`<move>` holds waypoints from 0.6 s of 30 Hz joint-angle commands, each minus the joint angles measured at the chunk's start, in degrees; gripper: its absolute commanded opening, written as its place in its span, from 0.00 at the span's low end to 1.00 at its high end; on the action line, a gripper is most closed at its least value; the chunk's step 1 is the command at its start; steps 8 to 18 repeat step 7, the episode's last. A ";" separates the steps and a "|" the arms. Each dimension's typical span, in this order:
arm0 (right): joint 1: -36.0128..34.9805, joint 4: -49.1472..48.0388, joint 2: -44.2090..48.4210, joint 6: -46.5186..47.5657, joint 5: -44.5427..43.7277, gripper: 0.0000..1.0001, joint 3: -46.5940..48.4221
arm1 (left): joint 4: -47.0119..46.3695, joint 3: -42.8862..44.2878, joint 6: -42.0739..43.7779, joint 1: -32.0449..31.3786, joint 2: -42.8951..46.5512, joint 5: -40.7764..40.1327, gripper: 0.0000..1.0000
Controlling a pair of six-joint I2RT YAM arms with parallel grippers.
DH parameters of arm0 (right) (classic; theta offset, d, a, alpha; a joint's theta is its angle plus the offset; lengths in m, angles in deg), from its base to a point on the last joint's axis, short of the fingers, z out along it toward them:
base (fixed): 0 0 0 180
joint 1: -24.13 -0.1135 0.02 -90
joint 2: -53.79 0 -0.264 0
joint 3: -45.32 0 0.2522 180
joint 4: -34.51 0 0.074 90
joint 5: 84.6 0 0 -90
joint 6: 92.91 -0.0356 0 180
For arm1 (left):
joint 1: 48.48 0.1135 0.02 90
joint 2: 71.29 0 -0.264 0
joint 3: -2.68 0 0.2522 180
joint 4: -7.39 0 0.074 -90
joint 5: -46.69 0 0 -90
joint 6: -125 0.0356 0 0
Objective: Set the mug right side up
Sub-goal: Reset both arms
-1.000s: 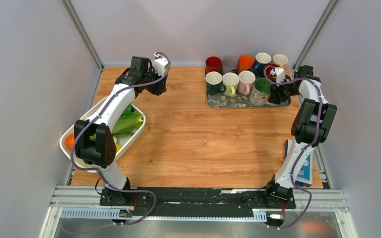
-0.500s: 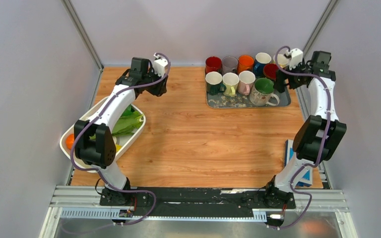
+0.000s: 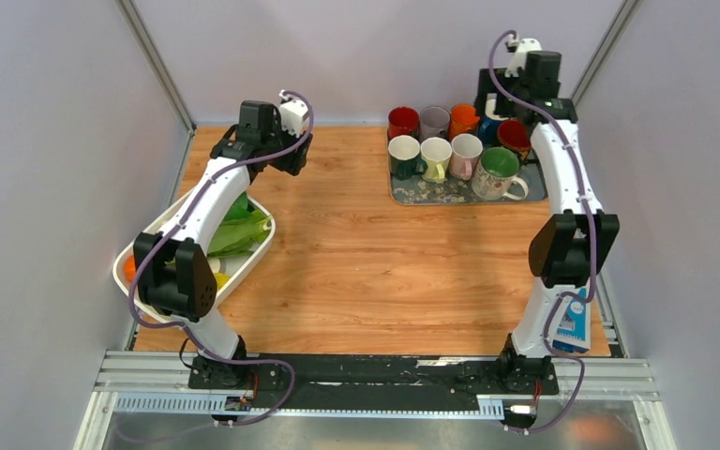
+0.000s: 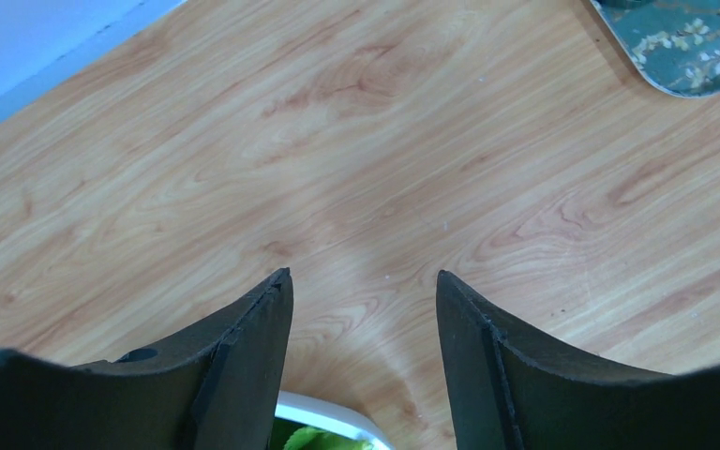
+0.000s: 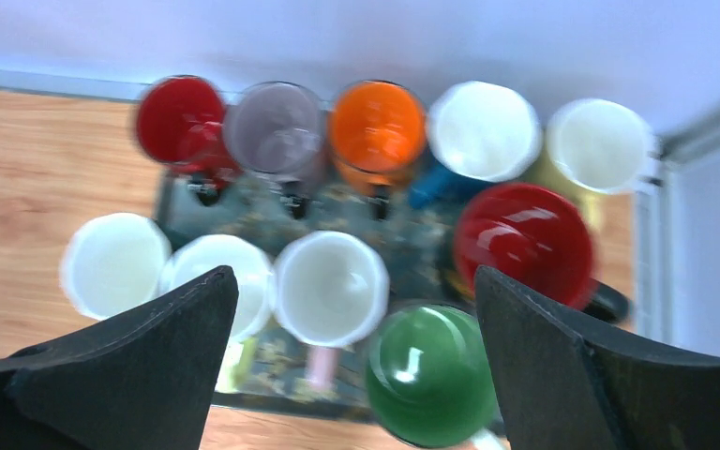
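Several mugs stand mouth-up on a patterned tray (image 3: 431, 193) at the back right of the table. The mug with the green inside (image 3: 497, 172) is at the tray's front right, upright, its white handle pointing right. No mug in view is upside down. My right gripper (image 5: 354, 272) hangs open high above the tray with nothing in it. Below it the green mug (image 5: 431, 375) and a pink-handled white mug (image 5: 330, 286) show between its fingers. My left gripper (image 4: 364, 273) is open and empty over bare wood at the back left.
A white basin (image 3: 141, 246) with green leaves and an orange fruit sits at the left edge, its rim (image 4: 333, 420) just under my left gripper. A blue box (image 3: 574, 323) lies at the right edge. Grey walls enclose the table.
My right gripper has opened, left the green mug on the tray, and risen up and back above the mugs. My left gripper has opened wider and shifted slightly left.
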 commanded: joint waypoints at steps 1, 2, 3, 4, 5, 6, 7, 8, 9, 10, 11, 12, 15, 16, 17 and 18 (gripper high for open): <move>-7.10 -0.92 -2.55 -7.29 -2.21 1.00 4.80 | 0.51 3.13 -0.43 1.05 3.95 -2.81 0.65; -8.13 -0.98 -2.94 -7.40 -1.40 1.00 5.16 | 0.56 2.88 -0.18 1.07 4.43 -3.13 0.65; -8.87 -1.18 -3.25 -7.41 -0.59 1.00 5.42 | 0.62 2.72 0.27 1.08 4.67 -3.30 0.65; -9.56 -1.28 -3.61 -7.41 0.02 1.00 5.66 | 0.70 2.42 0.61 1.08 5.09 -3.62 0.65; -10.08 -1.52 -3.94 -7.41 0.39 1.00 5.83 | 0.73 2.36 1.22 1.08 5.31 -3.81 0.65; -10.45 -1.62 -4.19 -7.52 0.77 1.00 6.03 | 0.79 2.07 1.57 1.08 5.62 -4.13 0.65; -10.63 -1.87 -4.66 -7.65 1.08 1.00 6.23 | 0.86 1.96 2.03 1.13 5.70 -4.33 0.65; -10.63 -1.87 -4.66 -7.65 1.08 1.00 6.23 | 0.86 1.96 2.03 1.13 5.70 -4.33 0.65; -10.63 -1.87 -4.66 -7.65 1.08 1.00 6.23 | 0.86 1.96 2.03 1.13 5.70 -4.33 0.65; -10.63 -1.87 -4.66 -7.65 1.08 1.00 6.23 | 0.86 1.96 2.03 1.13 5.70 -4.33 0.65; -10.63 -1.87 -4.66 -7.65 1.08 1.00 6.23 | 0.86 1.96 2.03 1.13 5.70 -4.33 0.65; -10.63 -1.87 -4.66 -7.65 1.08 1.00 6.23 | 0.86 1.96 2.03 1.13 5.70 -4.33 0.65; -10.63 -1.87 -4.66 -7.65 1.08 1.00 6.23 | 0.86 1.96 2.03 1.13 5.70 -4.33 0.65; -10.63 -1.87 -4.66 -7.65 1.08 1.00 6.23 | 0.86 1.96 2.03 1.13 5.70 -4.33 0.65; -10.63 -1.87 -4.66 -7.65 1.08 1.00 6.23 | 0.86 1.96 2.03 1.13 5.70 -4.33 0.65; -10.63 -1.87 -4.66 -7.65 1.08 1.00 6.23 | 0.86 1.96 2.03 1.13 5.70 -4.33 0.65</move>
